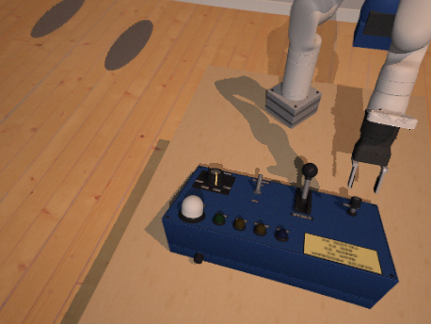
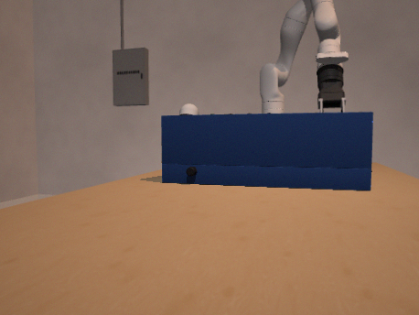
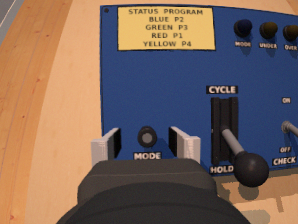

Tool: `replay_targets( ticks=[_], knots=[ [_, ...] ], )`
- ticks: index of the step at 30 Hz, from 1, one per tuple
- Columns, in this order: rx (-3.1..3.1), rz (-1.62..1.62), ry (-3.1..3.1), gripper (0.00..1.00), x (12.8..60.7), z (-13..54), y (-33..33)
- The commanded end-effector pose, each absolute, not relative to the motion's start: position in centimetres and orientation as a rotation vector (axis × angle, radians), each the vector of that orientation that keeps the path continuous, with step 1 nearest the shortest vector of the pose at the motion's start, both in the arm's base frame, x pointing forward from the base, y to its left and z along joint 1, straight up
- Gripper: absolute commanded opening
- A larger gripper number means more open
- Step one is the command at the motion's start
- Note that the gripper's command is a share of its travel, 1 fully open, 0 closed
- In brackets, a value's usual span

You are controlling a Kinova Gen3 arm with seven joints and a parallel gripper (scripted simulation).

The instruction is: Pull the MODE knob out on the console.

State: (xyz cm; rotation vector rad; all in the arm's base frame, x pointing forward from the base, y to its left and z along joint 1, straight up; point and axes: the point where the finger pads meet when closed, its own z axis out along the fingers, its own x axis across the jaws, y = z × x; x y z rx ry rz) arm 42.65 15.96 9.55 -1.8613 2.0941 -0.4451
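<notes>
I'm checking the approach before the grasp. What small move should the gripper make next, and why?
Probably lower straight down. The wrist view shows the open gripper centred over the MODE knob, one finger each side, while the exterior view shows the fingers barely at the console top, not yet gripping.

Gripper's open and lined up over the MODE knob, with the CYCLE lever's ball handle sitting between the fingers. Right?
Not quite. The gripper is open and lined up over the MODE knob, but it is that knob that shows between the fingers in the wrist view. The CYCLE lever stands off to one side, outside them. Nothing is gripped.
</notes>
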Motion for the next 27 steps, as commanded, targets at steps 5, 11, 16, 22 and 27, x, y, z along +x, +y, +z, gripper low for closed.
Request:
replay_targets(
  ticks=[5, 11, 16, 22, 27],
  knots=[
    [-1.881, -0.453, 2.104, 1.00, 43.2, 6.8, 15.6],
    [-1.881, -0.453, 2.104, 1.00, 44.0, 4.9, 15.6],
    [-1.881, -0.453, 2.104, 1.00, 44.4, 4.0, 15.5],
    [-1.881, -0.453, 2.104, 1.00, 44.7, 3.5, 15.5],
    [-1.881, -0.453, 2.103, 1.00, 44.7, 3.3, 15.5]
  ],
)
